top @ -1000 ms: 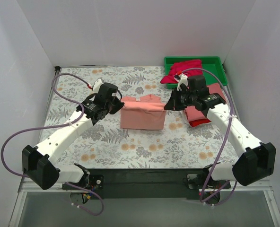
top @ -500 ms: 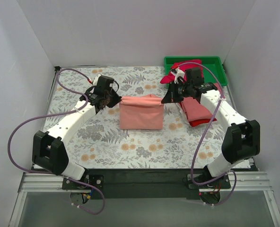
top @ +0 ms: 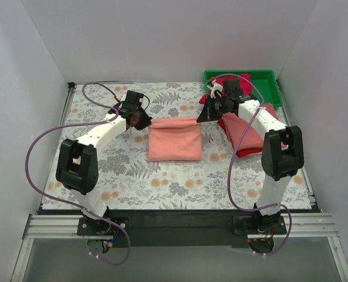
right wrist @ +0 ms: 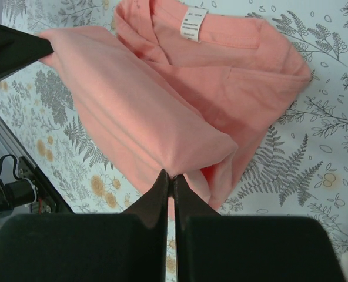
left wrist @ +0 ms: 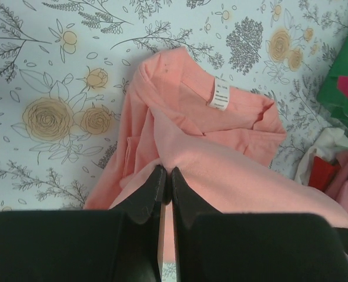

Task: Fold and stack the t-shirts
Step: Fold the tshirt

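The light salmon-pink t-shirt [top: 175, 141] lies partly folded in the middle of the table, its far edge held up between both grippers. My left gripper [top: 143, 121] is shut on its far left corner; the cloth [left wrist: 221, 170] bunches at the fingertips. My right gripper [top: 202, 118] is shut on its far right corner [right wrist: 162, 135]. The white neck label [right wrist: 193, 23] shows underneath. A dusty rose t-shirt [top: 247, 129] lies folded on a red one [top: 248, 152] at the right. A red and magenta heap [top: 224, 88] sits in and over the green tray [top: 268, 79].
The green tray stands at the back right corner against the white wall. White walls close in the left, back and right sides. The flowered tablecloth [top: 162, 182] covers the table. Purple cables loop off both arms.
Both grippers have carried the shirt's held edge away from the arm bases toward the back of the table, laying the cloth over flatter and lower. Both arms have stretched out further.
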`<state>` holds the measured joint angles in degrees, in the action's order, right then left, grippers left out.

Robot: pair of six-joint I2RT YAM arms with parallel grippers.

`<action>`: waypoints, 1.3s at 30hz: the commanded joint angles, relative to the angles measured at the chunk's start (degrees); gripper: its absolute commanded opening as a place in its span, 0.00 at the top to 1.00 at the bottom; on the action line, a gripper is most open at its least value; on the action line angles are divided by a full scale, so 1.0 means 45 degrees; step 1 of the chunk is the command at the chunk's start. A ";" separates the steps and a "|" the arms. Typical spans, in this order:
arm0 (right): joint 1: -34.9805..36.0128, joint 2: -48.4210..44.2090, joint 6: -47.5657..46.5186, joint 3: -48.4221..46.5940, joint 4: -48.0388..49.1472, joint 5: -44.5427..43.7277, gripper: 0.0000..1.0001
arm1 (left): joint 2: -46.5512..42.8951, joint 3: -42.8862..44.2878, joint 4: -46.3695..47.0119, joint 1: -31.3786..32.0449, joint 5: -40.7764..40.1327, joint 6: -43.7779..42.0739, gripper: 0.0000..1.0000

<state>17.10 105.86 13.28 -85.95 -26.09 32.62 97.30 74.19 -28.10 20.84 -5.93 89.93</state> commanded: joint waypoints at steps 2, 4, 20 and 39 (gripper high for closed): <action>-0.0148 0.0692 0.0017 -0.1074 0.0582 -0.0296 0.99 | 0.0584 0.0895 0.0111 -0.0256 0.0029 -0.0550 1.00; -0.0168 0.1083 0.0096 -0.1250 0.0582 -0.0645 0.99 | 0.1052 0.1168 0.0111 -0.0295 -0.0009 -0.0570 1.00; 0.0066 -0.0395 0.0037 -0.0258 0.1145 -0.1468 0.02 | 0.1096 0.1739 -0.0476 -0.0335 0.1178 -0.0570 0.10; 0.1179 0.3486 0.0312 -0.0687 0.2613 -0.0707 0.02 | 0.4101 0.0916 0.1361 0.0368 0.2746 -0.0765 0.06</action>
<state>21.89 120.46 14.81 -88.36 -15.55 28.08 114.54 78.74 -22.13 21.17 5.98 87.79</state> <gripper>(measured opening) 0.983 0.938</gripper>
